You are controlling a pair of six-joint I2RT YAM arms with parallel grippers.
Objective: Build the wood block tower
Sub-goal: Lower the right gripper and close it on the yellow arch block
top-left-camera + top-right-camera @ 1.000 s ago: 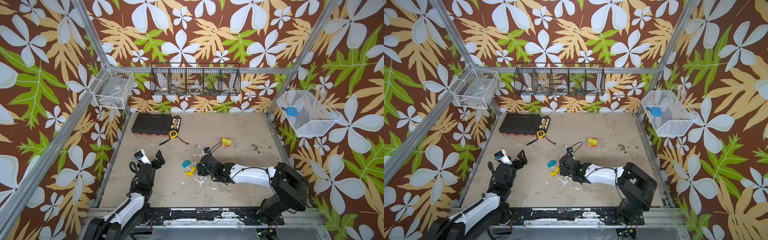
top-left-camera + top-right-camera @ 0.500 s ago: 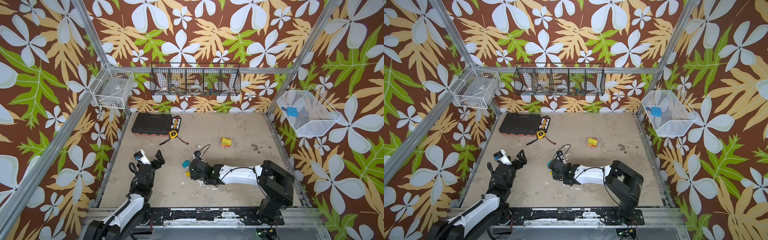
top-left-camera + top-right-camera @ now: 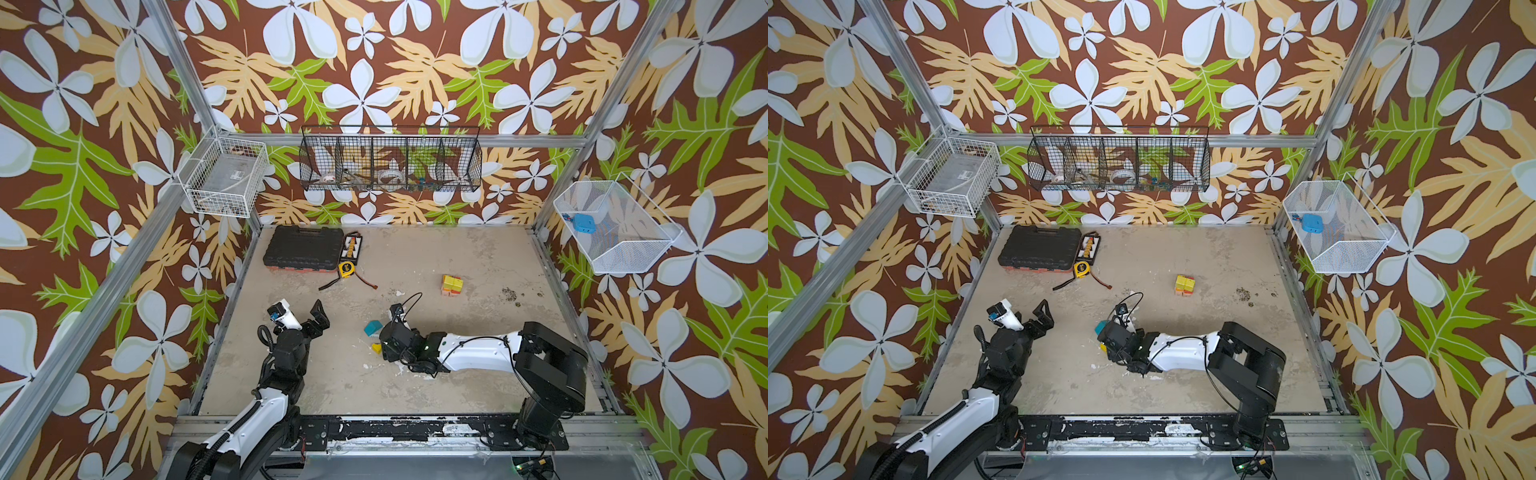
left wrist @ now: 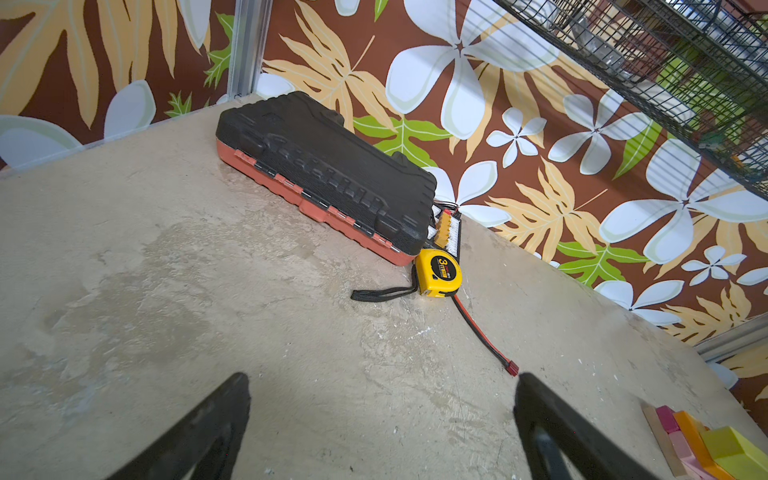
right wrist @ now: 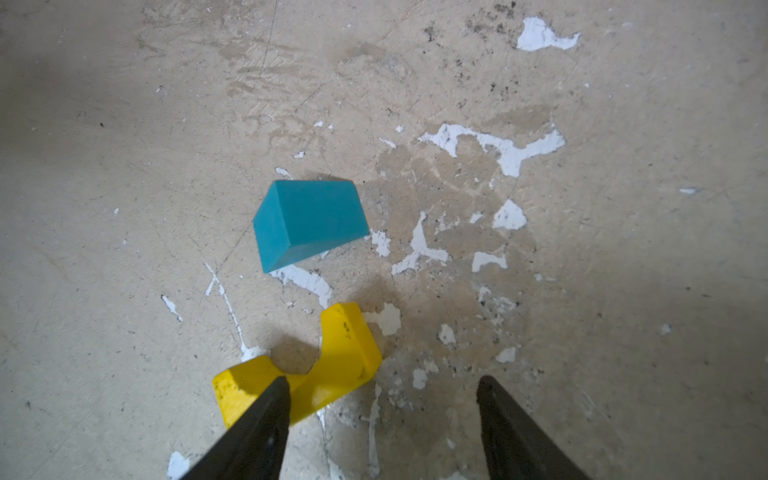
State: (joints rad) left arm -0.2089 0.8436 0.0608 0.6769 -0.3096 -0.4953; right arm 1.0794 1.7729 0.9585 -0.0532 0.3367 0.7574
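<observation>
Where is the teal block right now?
In both top views the teal block lies near the middle, beside the yellow arch block, just ahead of the right gripper.

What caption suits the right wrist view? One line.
Open right pincer over a yellow arch block; a teal block lies apart on the scuffed tabletop.

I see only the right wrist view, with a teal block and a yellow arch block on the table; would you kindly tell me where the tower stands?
Observer: In both top views the tower stands by itself, farther back than the teal block and to its right, well apart from it.
Operator: Thank you. What about the other arm?
Observer: The left gripper is open and holds nothing.
Operator: Is anything else lying around?
Observer: A black tool case lies at the back left, with a yellow tape measure beside its corner.
</observation>
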